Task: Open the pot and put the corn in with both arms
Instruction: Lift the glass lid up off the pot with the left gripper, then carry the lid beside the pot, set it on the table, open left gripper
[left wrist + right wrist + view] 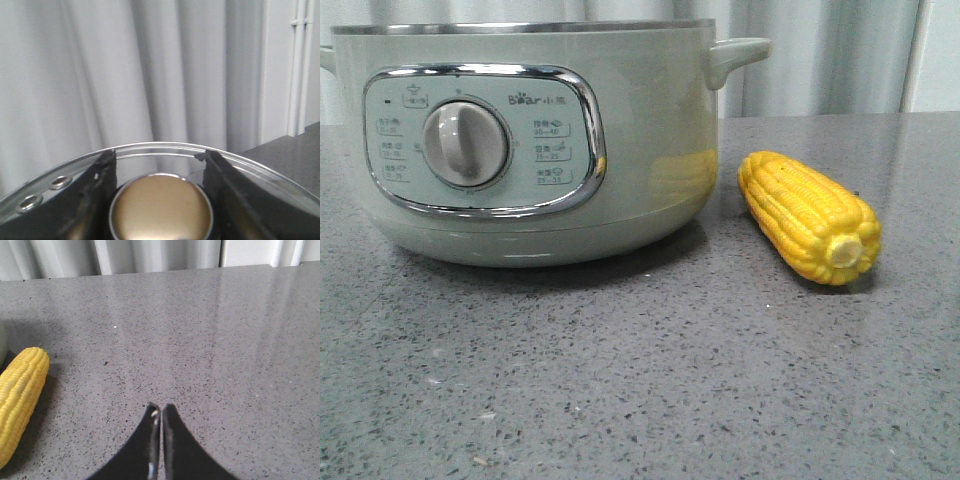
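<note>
**Pot and corn on the grey table**

The big green pot (535, 140) is seen in the upper left of the front view, on the grey table (640, 380). The yellow corn (808, 216) is laid just beside it, at middle right. A gold knob (161, 209) of a lid is pinched by the left gripper (160, 200). The right gripper (161, 430) is pressed together, empty, over the table.
</note>
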Robot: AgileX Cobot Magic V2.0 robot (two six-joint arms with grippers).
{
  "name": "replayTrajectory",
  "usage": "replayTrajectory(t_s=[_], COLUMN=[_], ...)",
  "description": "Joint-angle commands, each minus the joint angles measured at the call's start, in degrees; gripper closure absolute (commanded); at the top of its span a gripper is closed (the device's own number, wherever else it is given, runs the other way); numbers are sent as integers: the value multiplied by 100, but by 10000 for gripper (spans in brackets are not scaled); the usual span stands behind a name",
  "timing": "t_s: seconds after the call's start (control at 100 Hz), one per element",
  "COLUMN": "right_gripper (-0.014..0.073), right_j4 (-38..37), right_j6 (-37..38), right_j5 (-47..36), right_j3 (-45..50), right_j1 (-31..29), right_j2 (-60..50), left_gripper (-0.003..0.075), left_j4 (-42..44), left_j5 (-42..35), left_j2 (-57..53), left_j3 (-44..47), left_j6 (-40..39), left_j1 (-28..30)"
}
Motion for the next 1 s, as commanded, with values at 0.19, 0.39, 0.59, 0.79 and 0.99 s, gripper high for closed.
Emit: replayTrajectory(t_s=[0.19, 0.39, 0.59, 0.79, 0.99], right_gripper=[667, 667, 667, 667, 667], right_j4=[-7, -7, -7, -7, -7], right_j6=[-12, -12, -12, -12, -12], right_j5=[-443, -443, -443, -443, -452], right_j3=[-181, -181, -181, -181, -181], right_j1=[2, 2, 2, 2, 2], right_j2=[89, 89, 89, 89, 89], left_gripper=[741, 741, 741, 741, 741], left_j4=[30, -13, -69, -470, -470], left_j5=[-1059, -1059, -1279, -1534, -1570], left_j2=[-1313, -2295, -2939, -2996, -2850], left_j3=[918, 1796, 2674, 3244, 3538], left_j6=[95, 95, 95, 95, 95], left_j1=[847, 1394, 1993, 2372, 2371])
